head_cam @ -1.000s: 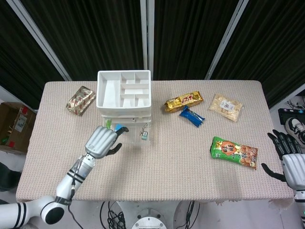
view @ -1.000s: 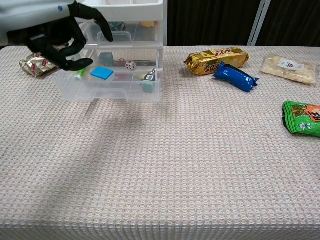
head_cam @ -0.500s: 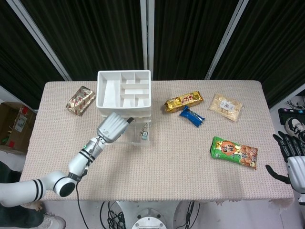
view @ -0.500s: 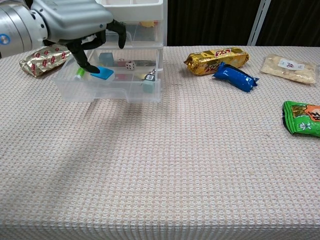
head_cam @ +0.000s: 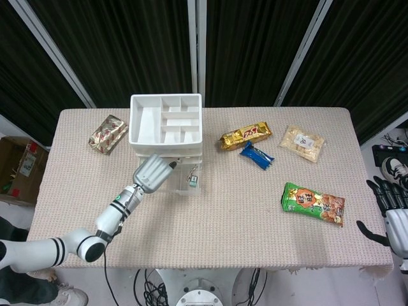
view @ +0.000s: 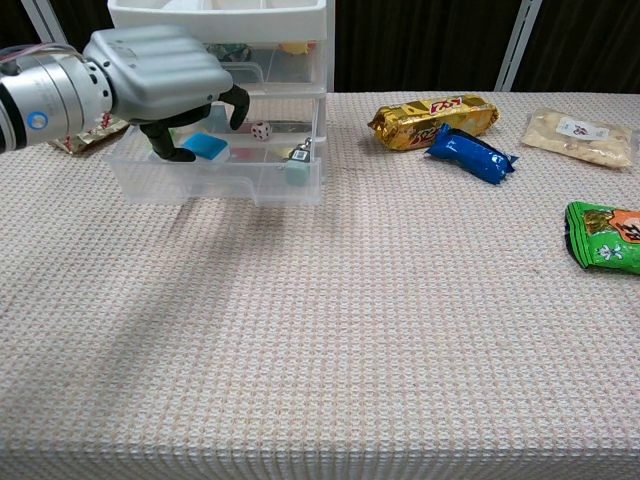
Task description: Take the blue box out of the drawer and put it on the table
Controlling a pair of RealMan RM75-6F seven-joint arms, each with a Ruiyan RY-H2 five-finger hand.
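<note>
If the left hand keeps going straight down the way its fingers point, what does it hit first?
Most likely the blue box in the open drawer: the left hand has its fingers curled down right beside it. Actual contact is unclear from here.

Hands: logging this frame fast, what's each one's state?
Left hand: fingers around the blue box in the drawer; grip unclear.
Right hand: open, empty.

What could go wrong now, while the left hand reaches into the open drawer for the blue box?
1. The left hand fills much of the drawer above the blue box, so its fingers may pinch only a corner and the box could slip.
2. A die and a small keychain-like item lie nearby; the fingers might knock them.
3. The drawer looks light, so lifting against its wall might drag it.
</note>
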